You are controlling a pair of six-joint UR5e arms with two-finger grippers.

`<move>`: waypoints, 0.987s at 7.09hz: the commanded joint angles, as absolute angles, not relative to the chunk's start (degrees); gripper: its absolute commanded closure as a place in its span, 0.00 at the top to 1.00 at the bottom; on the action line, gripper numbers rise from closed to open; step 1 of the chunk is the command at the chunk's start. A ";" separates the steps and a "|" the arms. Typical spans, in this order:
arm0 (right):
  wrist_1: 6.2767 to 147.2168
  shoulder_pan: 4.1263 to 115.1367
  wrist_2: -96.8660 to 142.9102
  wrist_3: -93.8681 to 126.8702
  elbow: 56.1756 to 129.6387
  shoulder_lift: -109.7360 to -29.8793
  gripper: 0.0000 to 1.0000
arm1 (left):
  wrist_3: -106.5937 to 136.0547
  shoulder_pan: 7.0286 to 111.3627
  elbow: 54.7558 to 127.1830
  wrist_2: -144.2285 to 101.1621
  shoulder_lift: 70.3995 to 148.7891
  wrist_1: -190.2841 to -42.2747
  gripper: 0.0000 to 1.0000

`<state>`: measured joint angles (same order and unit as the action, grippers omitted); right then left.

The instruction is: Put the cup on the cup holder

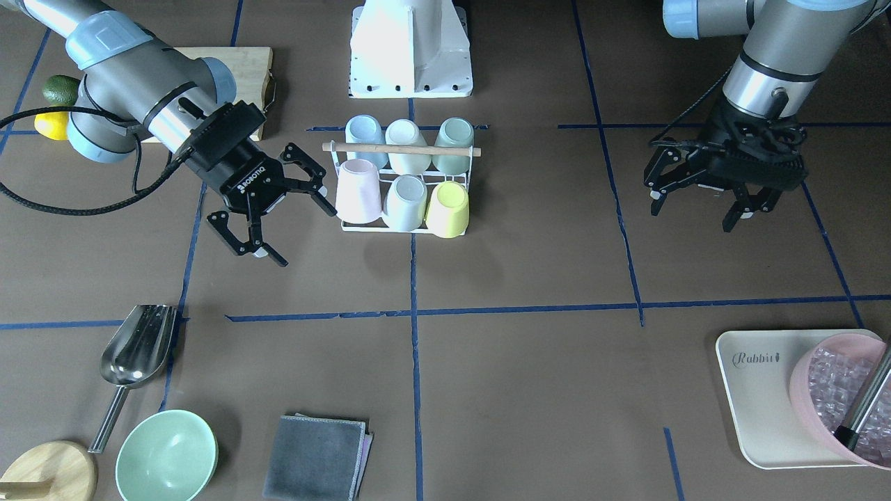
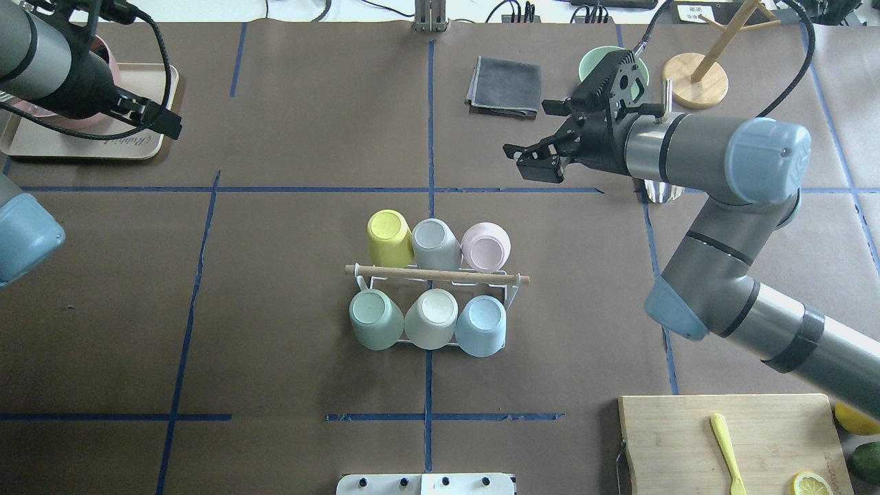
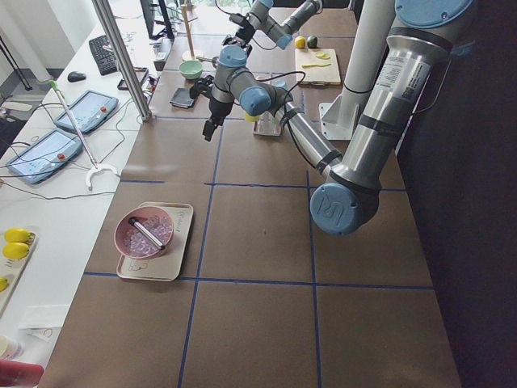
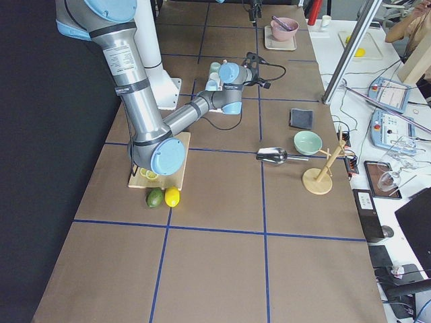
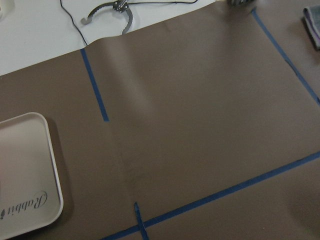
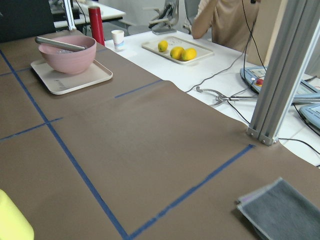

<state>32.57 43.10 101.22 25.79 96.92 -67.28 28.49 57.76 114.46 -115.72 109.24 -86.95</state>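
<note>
Even, diffuse light falls from above; we note only a faint, soft shadow on the table (image 1: 522,264) just in front of the cup holder (image 1: 400,149), on the operators' side. Behind the cup holder the white robot base (image 1: 411,49) is washed out — close to glare. The left wrist view is slightly soft; in the right wrist view the yellow cup (image 6: 12,220) at the lower corner is blurred.

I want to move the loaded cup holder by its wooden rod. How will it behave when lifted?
Probably heavier than it looks: the thin wire cup holder carries six upturned cups. Held by the single wooden rod, it may swing or tilt. The cups seem to rest loose on prongs, so a jolt could shake them off.
</note>
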 commanded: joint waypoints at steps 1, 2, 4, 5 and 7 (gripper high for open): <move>49.84 48.58 109.13 25.75 100.70 -67.15 1.00 | 16.41 62.63 114.09 -119.87 103.56 -81.30 1.00; 56.62 49.30 109.77 25.66 101.85 -67.15 1.00 | 9.13 63.45 112.08 -123.19 101.01 -81.91 1.00; 68.84 50.53 112.39 25.14 103.00 -67.15 1.00 | 7.03 67.65 106.81 -125.59 100.64 -81.91 1.00; 75.00 50.71 114.07 25.05 103.70 -67.06 1.00 | 6.94 70.72 102.87 -129.25 100.37 -82.00 1.00; 80.07 50.63 119.23 25.05 103.81 -67.23 1.00 | 6.94 75.66 98.97 -131.84 98.53 -82.09 1.00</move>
<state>77.36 50.62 115.83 25.08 103.98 -67.11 7.01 72.89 101.05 -130.54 99.51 -82.01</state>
